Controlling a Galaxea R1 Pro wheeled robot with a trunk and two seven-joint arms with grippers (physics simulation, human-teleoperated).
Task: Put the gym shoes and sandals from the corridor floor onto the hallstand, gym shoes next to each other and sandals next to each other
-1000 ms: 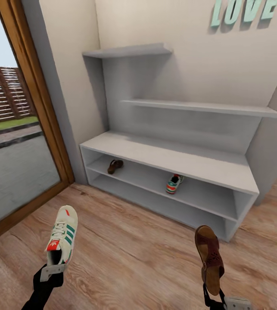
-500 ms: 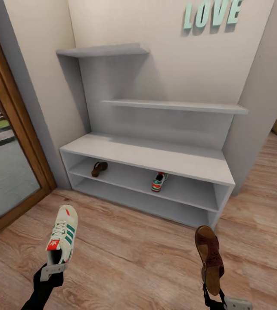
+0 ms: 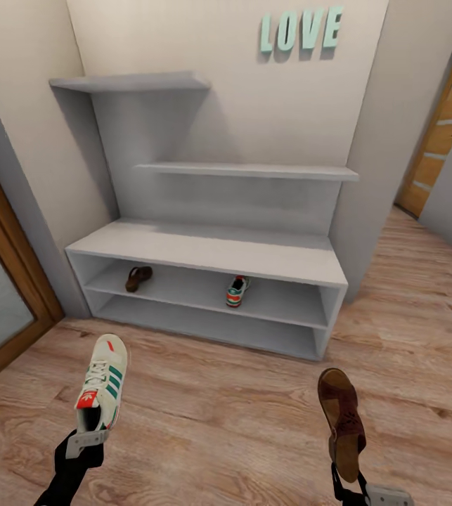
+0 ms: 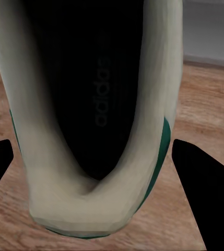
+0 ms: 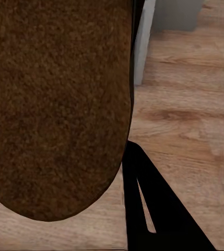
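Before the hallstand [image 3: 204,249], over the floor [image 3: 218,414]: left gripper [image 3: 85,441] clamped on a gym shoe [image 3: 101,383] by its heel, toe up; right gripper [image 3: 349,481] clamped on a sandal [image 3: 341,414], likewise held by the heel. On the upper open shelf row, well apart: second sandal [image 3: 138,278] at left, second gym shoe [image 3: 236,291] toward the middle.
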